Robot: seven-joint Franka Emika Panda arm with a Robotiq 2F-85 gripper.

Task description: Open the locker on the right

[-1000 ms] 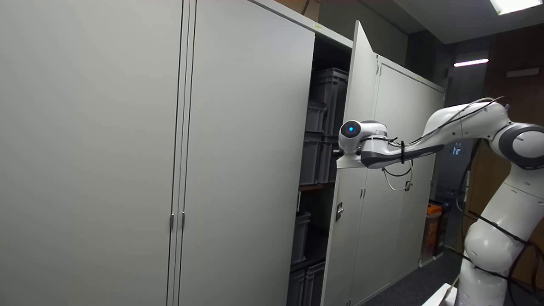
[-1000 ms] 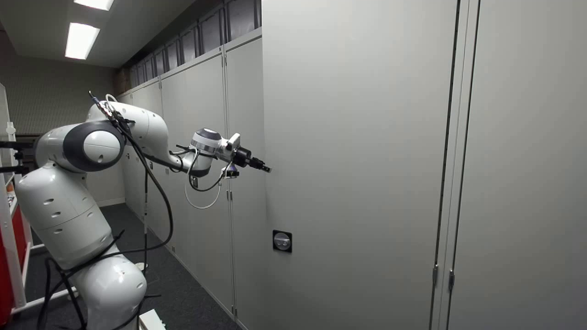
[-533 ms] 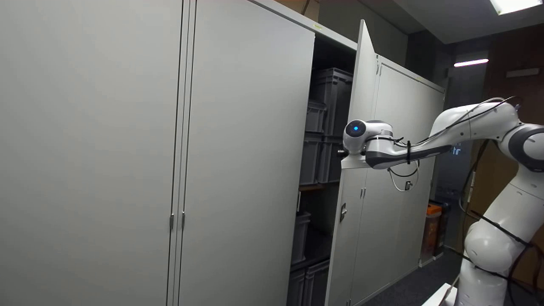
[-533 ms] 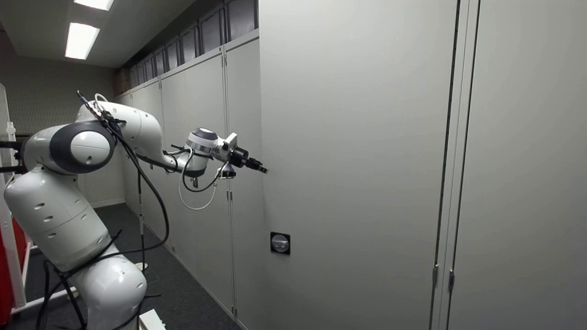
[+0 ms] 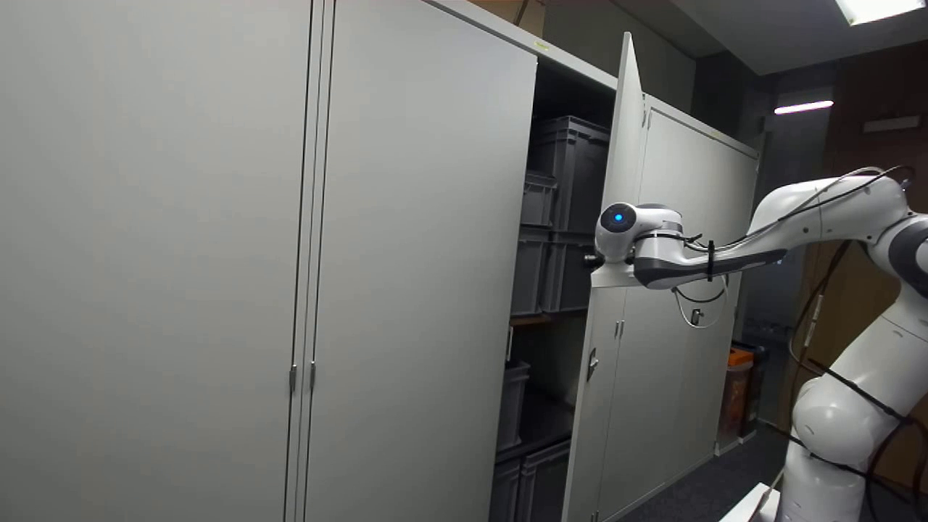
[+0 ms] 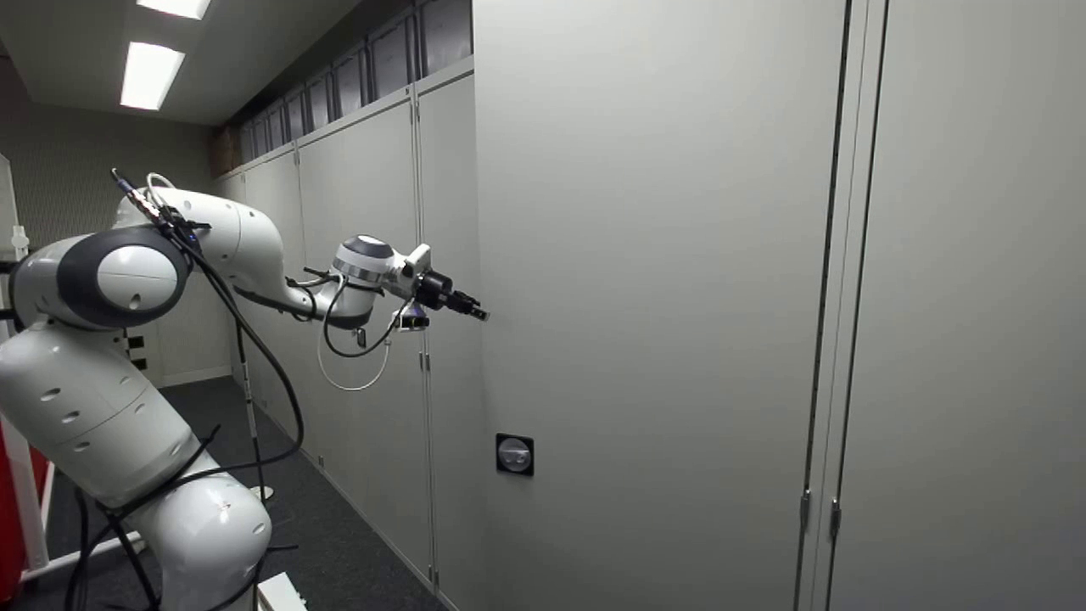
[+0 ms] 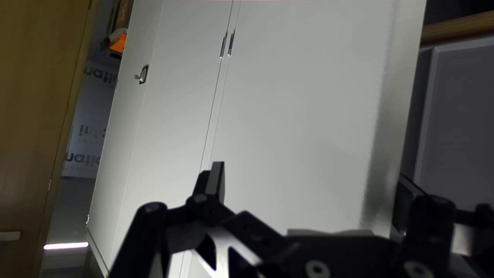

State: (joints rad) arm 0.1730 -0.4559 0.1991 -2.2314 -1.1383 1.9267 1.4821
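Observation:
The locker on the right has its light-grey door (image 5: pixel 622 152) swung partly outward, hinged on the side away from the gap. Its black-framed latch (image 6: pixel 514 455) sits low near the free edge, and the outer face of the door (image 6: pixel 653 255) fills much of an exterior view. At that free edge, well above the latch, is my gripper (image 6: pixel 477 311). In the wrist view the gripper (image 7: pixel 310 183) is wide open, one fingertip (image 7: pixel 218 177) before the outer face, the other at the door's edge. Whether that one touches the door's inner side cannot be made out.
Grey bins (image 5: pixel 573 163) stand on shelves inside the opening. To the left of the gap is a shut grey door (image 5: pixel 428 217). Beyond the hinge stands a neighbouring cabinet (image 5: pixel 674 254), then an orange-topped waste bin (image 5: pixel 739 357). Cables (image 6: pixel 288 399) hang along the arm.
The locker door has swung farther outward, widening the opening onto the bins. My arm has drawn back with it, the gripper staying at the door's free edge.

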